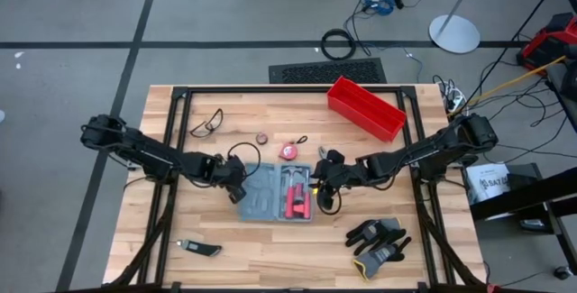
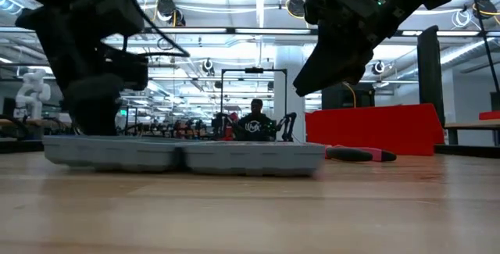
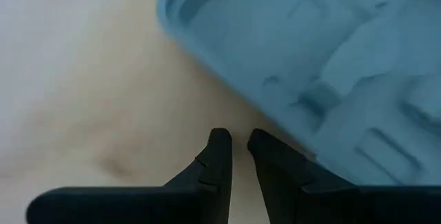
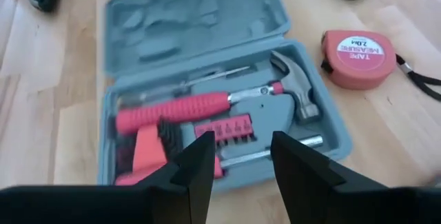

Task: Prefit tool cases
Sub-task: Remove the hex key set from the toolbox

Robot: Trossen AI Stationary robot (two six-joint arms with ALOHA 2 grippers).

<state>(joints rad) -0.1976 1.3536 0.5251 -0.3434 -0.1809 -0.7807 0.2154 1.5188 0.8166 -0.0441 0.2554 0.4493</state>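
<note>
The tool case lies open and flat near the middle of the wooden worktop, its two grey halves side by side. The left half is an empty moulded lid; the right half holds a hammer with a red handle, a row of red bits and other red-handled tools.

The left pincer sits low at the left edge of the case, by the empty lid. Its two fingers stand close together with a thin gap, and nothing is between them. The left wrist view shows the blue-grey lid just beyond the fingertips.

The right pincer hangs above the right edge of the case, raised off the worktop in the low view. Its fingers are parted a moderate way and hold nothing.

A pink tape measure lies just beyond the case on its far side. A red bin stands at the far right. Safety glasses rest far left, black gloves near right, and a small knife near left.
</note>
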